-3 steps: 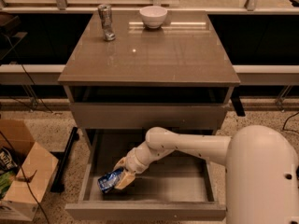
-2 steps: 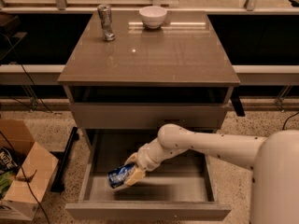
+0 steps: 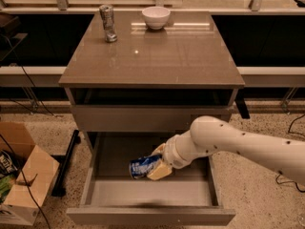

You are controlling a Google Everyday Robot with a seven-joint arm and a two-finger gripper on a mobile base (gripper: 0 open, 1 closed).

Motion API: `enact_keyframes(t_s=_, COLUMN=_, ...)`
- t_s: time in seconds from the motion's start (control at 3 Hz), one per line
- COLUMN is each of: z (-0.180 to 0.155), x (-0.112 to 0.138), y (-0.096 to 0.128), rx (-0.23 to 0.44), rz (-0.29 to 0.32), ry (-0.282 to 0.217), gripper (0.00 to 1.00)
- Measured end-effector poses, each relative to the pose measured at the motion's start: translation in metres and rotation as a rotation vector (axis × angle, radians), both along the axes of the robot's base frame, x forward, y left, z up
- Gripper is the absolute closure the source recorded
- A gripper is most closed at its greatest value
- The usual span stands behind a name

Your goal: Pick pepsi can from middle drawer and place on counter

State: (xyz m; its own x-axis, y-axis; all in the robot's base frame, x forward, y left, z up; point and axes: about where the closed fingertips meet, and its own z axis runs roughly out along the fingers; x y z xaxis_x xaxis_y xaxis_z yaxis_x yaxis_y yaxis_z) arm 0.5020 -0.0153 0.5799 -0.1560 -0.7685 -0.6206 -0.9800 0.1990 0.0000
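Note:
The pepsi can [image 3: 141, 167], blue with white markings, lies sideways in my gripper [image 3: 153, 166], held a little above the pale floor of the open middle drawer [image 3: 150, 192]. The gripper's tan fingers [image 3: 159, 171] are shut around the can's right part. My white arm [image 3: 238, 144] reaches in from the right. The glossy grey-brown counter [image 3: 157, 51] is above the drawer.
A plain silver can [image 3: 107, 23] and a white bowl [image 3: 156, 17] stand at the counter's back. A closed upper drawer front [image 3: 143, 117] sits above the open one. A cardboard box [image 3: 21, 175] stands on the floor at the left. The drawer's front panel [image 3: 150, 216] juts forward.
My gripper has lifted the pepsi can off the drawer floor and carried it right and up. The arm has shifted to the right with it.

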Motion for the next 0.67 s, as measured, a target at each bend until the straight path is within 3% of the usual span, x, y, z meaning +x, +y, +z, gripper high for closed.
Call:
enact_keyframes(t_s=0.33, z=0.106, x=0.009, y=-0.035, rx=-0.036, rz=-0.069, ry=-0.140, gripper=1.00)
enact_keyframes(t_s=0.67, z=0.178, x=0.025, y=-0.046, rx=-0.028, rz=-0.083, ry=-0.262, gripper=1.00)
